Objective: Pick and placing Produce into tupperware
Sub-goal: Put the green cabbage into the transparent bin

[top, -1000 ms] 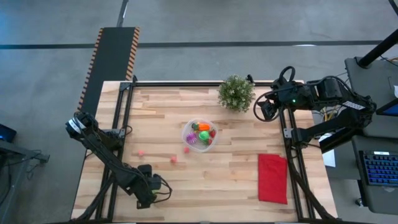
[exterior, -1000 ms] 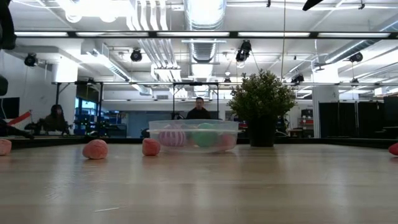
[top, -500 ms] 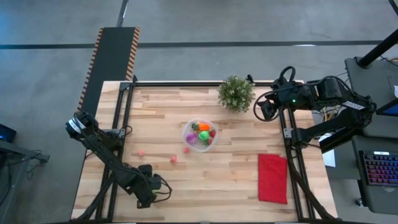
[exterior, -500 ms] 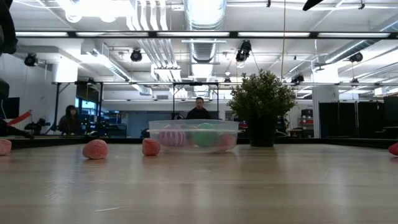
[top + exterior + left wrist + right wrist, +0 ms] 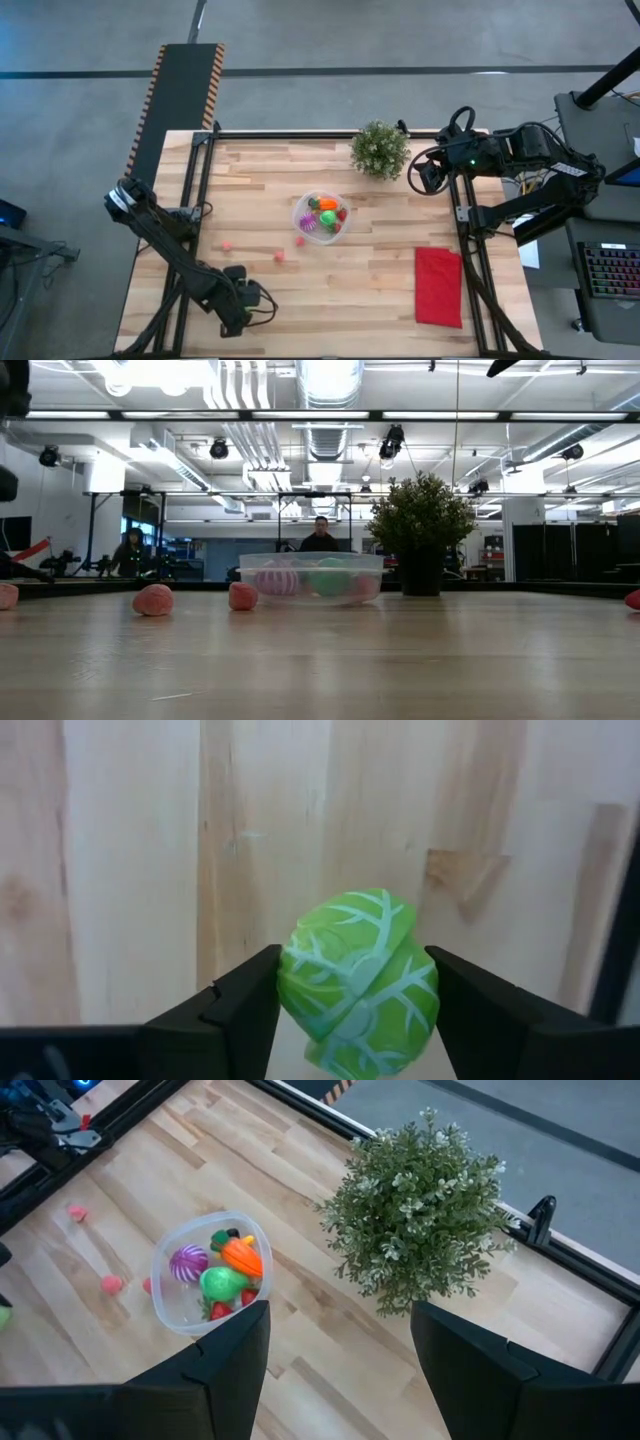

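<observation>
My left gripper point(image 5: 240, 308) is at the table's near left corner and is shut on a green toy cabbage point(image 5: 360, 985) with pale veins; in the high view the gripper hides it. The clear round bowl point(image 5: 320, 216) sits mid-table on its base and holds purple, green, orange and red toys. It also shows in the low view point(image 5: 312, 577) and the right wrist view point(image 5: 205, 1270). Three pink toys lie on the wood left of the bowl point(image 5: 227, 245), point(image 5: 279, 256), point(image 5: 300, 240). My right gripper point(image 5: 420, 175) waits open at the far right, beside the potted plant. My left gripper point(image 5: 355, 960) pinches the green cabbage between its two fingers, one on each opposite side of it point(image 5: 295, 980). The fingers point down at the table from above. Whether the cabbage rests on the wood or hangs clear, I cannot tell.
A bushy potted plant point(image 5: 380, 149) stands at the far edge, right of centre. A flat red cloth point(image 5: 438, 286) lies at the near right. Black frame rails run along the table's left, right and far sides. Pink toys lie between the left gripper and the bowl. People show far behind the table.
</observation>
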Tool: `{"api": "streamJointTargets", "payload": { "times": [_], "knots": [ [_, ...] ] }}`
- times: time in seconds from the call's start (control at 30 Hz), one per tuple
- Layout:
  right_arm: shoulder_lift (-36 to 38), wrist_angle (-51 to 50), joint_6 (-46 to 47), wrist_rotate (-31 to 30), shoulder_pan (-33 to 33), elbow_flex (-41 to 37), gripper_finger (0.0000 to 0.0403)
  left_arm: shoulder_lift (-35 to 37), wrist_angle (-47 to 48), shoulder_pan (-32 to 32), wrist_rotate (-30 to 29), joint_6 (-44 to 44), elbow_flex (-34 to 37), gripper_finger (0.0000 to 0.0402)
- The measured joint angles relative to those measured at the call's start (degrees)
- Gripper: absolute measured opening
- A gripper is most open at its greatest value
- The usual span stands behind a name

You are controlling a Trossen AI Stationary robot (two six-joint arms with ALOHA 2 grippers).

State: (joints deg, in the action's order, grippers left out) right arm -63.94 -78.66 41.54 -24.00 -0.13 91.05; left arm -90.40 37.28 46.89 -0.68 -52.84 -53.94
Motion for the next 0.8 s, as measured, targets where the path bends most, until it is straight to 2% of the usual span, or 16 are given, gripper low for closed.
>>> {"api": "streamJointTargets", "payload": {
  "times": [0.13, 0.27, 0.47, 0.6, 0.7, 0.8],
  "knots": [
    [0.0, 0.0, -0.5, 0.0, 0.0, 0.0, 0.0235, 2.3, 6.0, -1.6, -0.6, 2.7, -1.8, 0.0209],
    [0.0, 0.0, -0.9, 0.0, 0.0, 0.0, 0.0235, 5.3, 12.3, -5.1, -4.0, 7.9, -3.8, 0.0209],
    [0.0, 0.0, -1.0, 0.0, 0.0, 0.0, 0.0235, 9.4, 13.4, -16.9, -12.4, 22.5, -7.6, 0.0209],
    [0.0, 0.0, -1.0, 0.5, 0.0, 0.0, 0.0235, 9.8, 9.1, -27.1, -13.3, 33.7, -10.2, 0.0209],
    [0.0, -0.1, -1.0, 0.7, 0.0, 0.0, 0.0235, 8.7, 1.6, -33.3, -13.1, 43.2, -11.8, 0.0209],
    [0.0, -0.3, -1.0, 0.7, 0.0, 0.0, 0.0235, 6.0, -6.6, -38.4, -12.4, 48.4, -13.6, 0.0209]
  ]
}}
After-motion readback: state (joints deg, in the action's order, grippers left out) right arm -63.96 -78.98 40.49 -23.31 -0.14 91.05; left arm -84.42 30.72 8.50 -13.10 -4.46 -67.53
